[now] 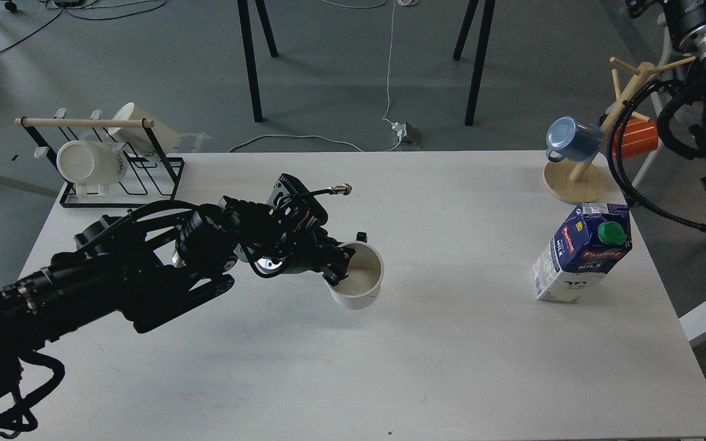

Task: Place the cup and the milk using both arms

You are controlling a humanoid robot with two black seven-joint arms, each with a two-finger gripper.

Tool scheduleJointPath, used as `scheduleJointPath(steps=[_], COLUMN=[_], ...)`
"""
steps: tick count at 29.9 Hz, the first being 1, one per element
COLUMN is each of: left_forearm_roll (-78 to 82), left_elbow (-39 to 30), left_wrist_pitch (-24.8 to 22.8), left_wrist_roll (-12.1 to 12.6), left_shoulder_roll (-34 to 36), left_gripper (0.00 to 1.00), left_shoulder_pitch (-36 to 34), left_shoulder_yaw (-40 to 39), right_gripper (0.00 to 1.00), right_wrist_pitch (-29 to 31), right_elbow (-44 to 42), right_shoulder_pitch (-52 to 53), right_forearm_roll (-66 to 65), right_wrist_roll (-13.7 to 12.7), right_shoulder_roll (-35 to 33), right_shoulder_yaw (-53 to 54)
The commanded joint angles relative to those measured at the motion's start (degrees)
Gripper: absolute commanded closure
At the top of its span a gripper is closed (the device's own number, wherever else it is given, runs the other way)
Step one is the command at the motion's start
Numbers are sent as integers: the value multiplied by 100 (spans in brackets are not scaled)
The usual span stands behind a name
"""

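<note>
My left gripper [345, 260] is shut on the rim of a white cup [359, 283], one finger inside and one outside, and holds it near the middle of the white table [426, 343], mouth up. A blue and white milk carton [582, 252] with a green cap stands at the table's right side. My right arm [705, 43] is raised at the top right corner, well above and behind the carton; its gripper is partly out of the frame.
A black wire rack [117, 162] with white cups stands at the back left. A wooden mug tree [598, 153] with a blue mug [570, 139] and an orange mug [638, 139] stands at the back right, behind the carton.
</note>
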Motion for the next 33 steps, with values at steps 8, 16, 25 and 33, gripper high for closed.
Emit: scheduleJointPath(steps=[8, 16, 25, 33], left_forearm_roll=[48, -65, -3137, -7111], left_elbow=[244, 139, -249, 313], left_wrist_pitch=[-18, 131, 193, 211], left_wrist_roll=[23, -65, -170, -179], left_shoulder_roll=[-214, -56, 550, 840], left_gripper=[73, 47, 13, 1], left_shoulder_pitch=[14, 49, 190, 190], left_shoulder_yaw=[227, -105, -2030, -3121], right_gripper=[0, 0, 0, 0], right_wrist_pitch=[-2, 41, 196, 196], right_elbow=[59, 278, 1104, 1457], right_shoulder_pitch=[-63, -300, -1222, -2743], right_forearm_roll=[4, 4, 39, 30], right_wrist_roll=[-2, -10, 33, 51], right_shoulder_roll=[-69, -296, -1053, -1282], right_shoulder_yaw=[-23, 3, 108, 1013])
